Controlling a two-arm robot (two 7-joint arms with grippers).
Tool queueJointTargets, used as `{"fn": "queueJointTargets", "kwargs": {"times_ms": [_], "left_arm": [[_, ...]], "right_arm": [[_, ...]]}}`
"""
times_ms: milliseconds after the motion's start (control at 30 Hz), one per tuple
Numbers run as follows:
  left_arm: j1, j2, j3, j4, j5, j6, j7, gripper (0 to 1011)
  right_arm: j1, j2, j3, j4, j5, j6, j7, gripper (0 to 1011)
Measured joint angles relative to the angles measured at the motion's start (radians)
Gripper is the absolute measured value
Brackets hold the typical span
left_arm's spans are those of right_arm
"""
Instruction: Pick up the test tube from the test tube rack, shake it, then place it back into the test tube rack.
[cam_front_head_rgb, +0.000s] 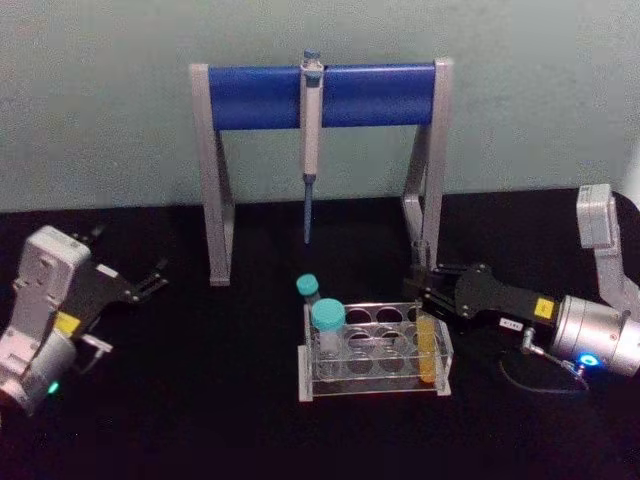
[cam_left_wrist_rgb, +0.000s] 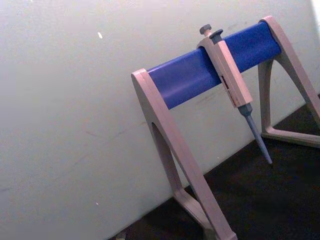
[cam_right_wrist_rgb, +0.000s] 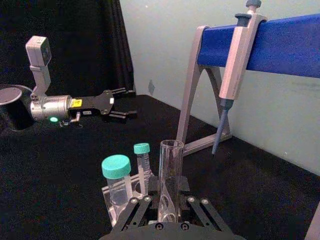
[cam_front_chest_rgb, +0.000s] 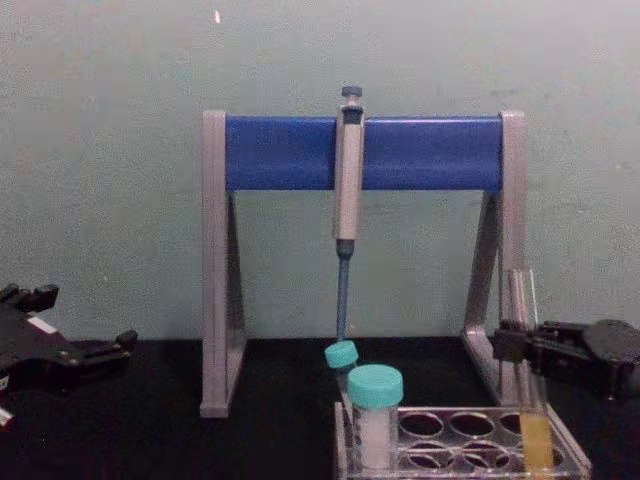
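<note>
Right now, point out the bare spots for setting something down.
Bare table lies between the left tool and the test tube rack, and before the rack. Crowded: the rack's right end, where the right tool meets the test tube.

test tube (cam_right_wrist_rgb: 170, 170): its lower end was hidden behind the right gripper's frame in the right wrist view.
right gripper (cam_front_chest_rgb: 512, 346): its body was cut off by the chest view's right edge.
left gripper (cam_front_chest_rgb: 87, 317): its rear ran off the chest view's left edge.
test tube rack (cam_front_chest_rgb: 485, 442): its base was cut off by the chest view's bottom edge.
pipette stand (cam_left_wrist_rgb: 200, 75): its near foot was cropped in the left wrist view.
small vial (cam_front_chest_rgb: 341, 355): its body was hidden behind the large vial (cam_front_chest_rgb: 375, 420).
</note>
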Motion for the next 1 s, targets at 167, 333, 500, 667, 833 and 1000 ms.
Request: {"fn": "queueJointTargets", "kwargs": {"times_ms": [167, 333, 500, 667, 833, 1000], "left_arm": [[0.000, 0.000, 0.000, 0.000, 0.000, 0.000, 0.000, 1001], [0.000, 0.000, 0.000, 0.000, 0.000, 0.000, 0.000, 1001], [0.000, 0.000, 0.000, 0.000, 0.000, 0.000, 0.000, 1001], [0.000, 0.000, 0.000, 0.000, 0.000, 0.000, 0.000, 1001], [0.000, 0.000, 0.000, 0.000, 0.000, 0.000, 0.000, 1002], [0.000, 0.000, 0.000, 0.000, 0.000, 0.000, 0.000, 1001]], "right_arm": [[0.000, 0.000, 0.000, 0.000, 0.000, 0.000, 0.000, 232], [0.000, 0.000, 0.000, 0.000, 0.000, 0.000, 0.000, 232], [-0.003, 0.000, 0.001, -0.003, 0.002, -0.012, 0.009, 232], [-0.011, 0.001, 0.006, -0.012, 0.013, -0.039, 0.029, 232], [-0.022, 0.004, 0.015, -0.026, 0.027, -0.062, 0.042, 232], [-0.029, 0.007, 0.022, -0.038, 0.033, -0.078, 0.046, 232]]}}
